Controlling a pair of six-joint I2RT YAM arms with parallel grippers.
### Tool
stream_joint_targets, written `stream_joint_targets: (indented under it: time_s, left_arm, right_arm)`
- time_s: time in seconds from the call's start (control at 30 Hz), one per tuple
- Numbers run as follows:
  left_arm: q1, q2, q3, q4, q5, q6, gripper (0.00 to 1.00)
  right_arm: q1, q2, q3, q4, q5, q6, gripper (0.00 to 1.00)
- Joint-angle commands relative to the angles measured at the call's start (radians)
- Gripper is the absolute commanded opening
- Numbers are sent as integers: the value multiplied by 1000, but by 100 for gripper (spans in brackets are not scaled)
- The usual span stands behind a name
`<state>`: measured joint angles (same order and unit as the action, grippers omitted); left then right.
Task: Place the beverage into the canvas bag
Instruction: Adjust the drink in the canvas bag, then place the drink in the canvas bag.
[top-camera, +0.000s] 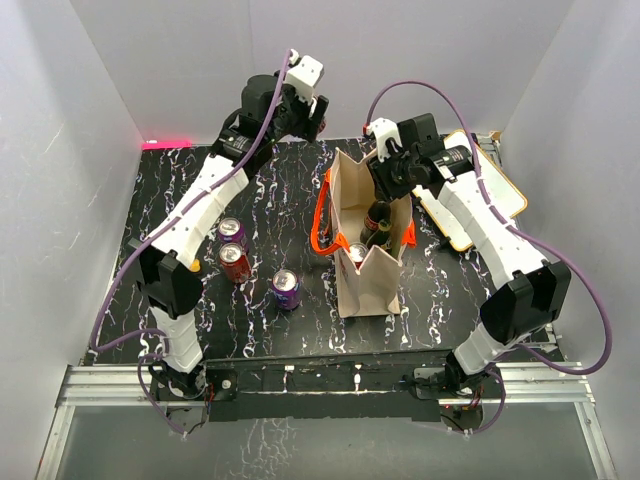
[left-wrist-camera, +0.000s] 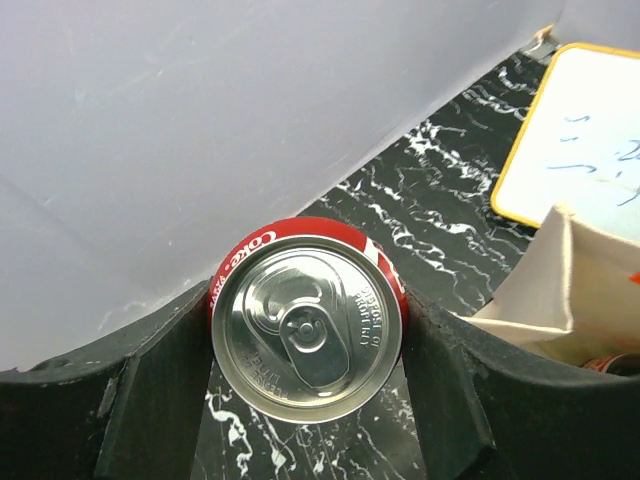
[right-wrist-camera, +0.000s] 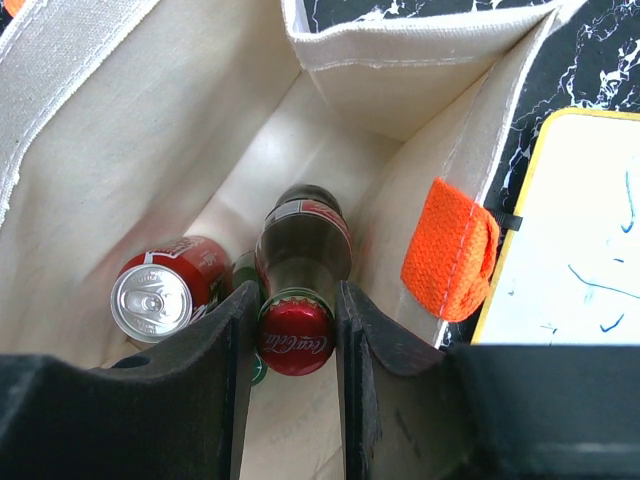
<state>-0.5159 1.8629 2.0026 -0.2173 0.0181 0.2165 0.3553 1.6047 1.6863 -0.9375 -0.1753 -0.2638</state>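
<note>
The beige canvas bag (top-camera: 352, 190) with orange handles (top-camera: 322, 215) stands open mid-table. My right gripper (top-camera: 383, 182) is over its mouth, shut on the neck of a red-capped Coca-Cola glass bottle (right-wrist-camera: 300, 250) that hangs inside the bag. A red can (right-wrist-camera: 160, 290) and a green-topped item (right-wrist-camera: 243, 270) lie at the bag's bottom. My left gripper (top-camera: 308, 115) is raised at the back, left of the bag, shut on a red Coke can (left-wrist-camera: 306, 318). The bag's rim (left-wrist-camera: 560, 290) shows at the right of the left wrist view.
Two purple cans (top-camera: 232, 232) (top-camera: 286, 289) and a red can (top-camera: 235, 262) stand on the black marbled table (top-camera: 250, 330) left of the bag. A yellow-framed whiteboard (top-camera: 495, 190) lies to the right of the bag. White walls enclose the table.
</note>
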Motion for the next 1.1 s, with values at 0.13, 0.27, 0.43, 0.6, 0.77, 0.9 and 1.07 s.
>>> stream_joint_targets:
  time_s: [0.13,0.27,0.43,0.6,0.77,0.9,1.07]
  left_arm:
    - [-34,-54,100,39,151,-46,0]
    - [-37,-101,45,39,231,-65,0]
    - [-40,-158,5,43,308,-53,0]
    - [-40,-197,1,25,315,-42,0]
    - [-40,-225,-3,-2,382,-48,0]
    - [-41,-246,-31,-12,450,-69,0]
    - [-43,-249,-41,-51,541,-104,0]
  right_arm:
    - [-10,-76,-2,84,-26,-16,37]
    - [-11,-58,7,91,-75,-11,49]
    - [-10,-52,22,93,-106,-1,58]
    - [-12,-53,52,91,-119,13,67]
    - [-19,-79,62,117,-119,45,74]
    - [-27,-98,63,140,-107,68,76]
    - [-80,-135,59,178,-75,102,76]
